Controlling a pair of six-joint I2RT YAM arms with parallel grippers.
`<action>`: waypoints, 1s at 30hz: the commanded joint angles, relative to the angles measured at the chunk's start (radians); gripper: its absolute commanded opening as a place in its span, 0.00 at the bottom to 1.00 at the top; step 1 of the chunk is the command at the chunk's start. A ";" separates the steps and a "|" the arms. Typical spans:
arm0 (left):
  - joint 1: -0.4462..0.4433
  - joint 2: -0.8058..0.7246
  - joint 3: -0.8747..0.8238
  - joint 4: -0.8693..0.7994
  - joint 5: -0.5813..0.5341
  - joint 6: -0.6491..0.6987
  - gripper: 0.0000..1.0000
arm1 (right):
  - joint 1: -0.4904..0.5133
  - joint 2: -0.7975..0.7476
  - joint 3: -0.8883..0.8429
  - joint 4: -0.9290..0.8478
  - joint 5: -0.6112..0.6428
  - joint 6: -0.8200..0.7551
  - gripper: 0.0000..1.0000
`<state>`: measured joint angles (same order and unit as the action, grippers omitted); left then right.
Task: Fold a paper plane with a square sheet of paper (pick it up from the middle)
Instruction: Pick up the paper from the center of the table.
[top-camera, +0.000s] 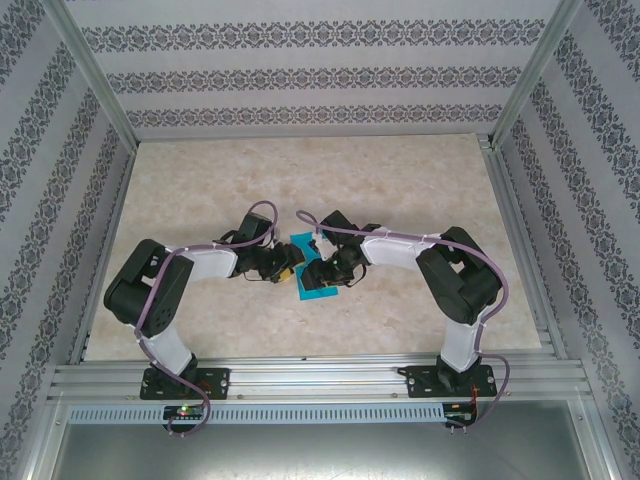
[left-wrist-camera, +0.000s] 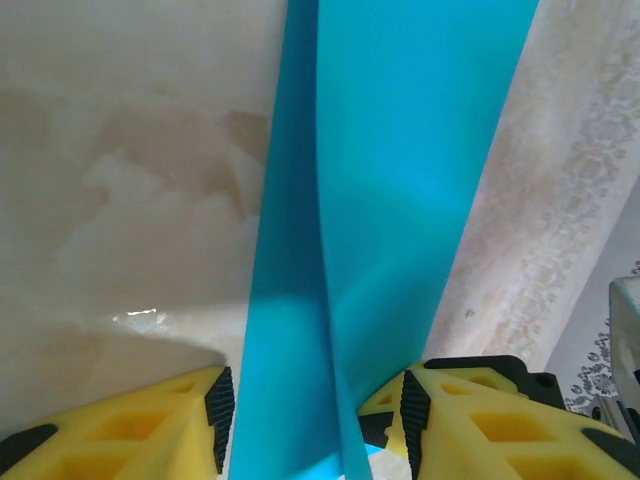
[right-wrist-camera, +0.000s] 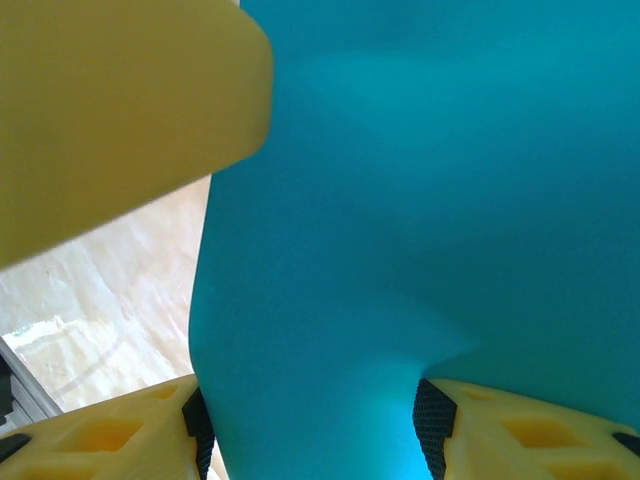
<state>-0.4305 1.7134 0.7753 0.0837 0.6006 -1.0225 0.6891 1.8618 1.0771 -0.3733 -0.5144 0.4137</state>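
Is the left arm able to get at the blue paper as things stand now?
Probably yes: the paper lies between the fingers of the left gripper, and nothing stands in the way.

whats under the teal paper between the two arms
Beige marbled tabletop shows beside the square sheet of paper. The patch directly beneath is hidden by the sheet itself.

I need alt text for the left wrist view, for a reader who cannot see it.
A creased teal-blue sheet of paper runs upward from between the two yellow fingers of the left hand, over a beige marbled table.
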 joint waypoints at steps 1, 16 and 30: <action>-0.018 0.021 0.025 0.026 0.014 -0.023 0.49 | -0.003 0.069 -0.047 -0.007 0.063 0.001 0.59; -0.030 0.035 0.051 0.020 0.014 0.003 0.31 | -0.003 0.054 -0.063 0.012 0.051 0.009 0.59; -0.034 0.099 0.115 -0.054 -0.002 0.078 0.18 | -0.029 -0.149 -0.097 0.160 -0.072 0.072 0.67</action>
<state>-0.4519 1.7950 0.8608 0.0753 0.6018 -0.9977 0.6800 1.7817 0.9947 -0.2783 -0.5514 0.4500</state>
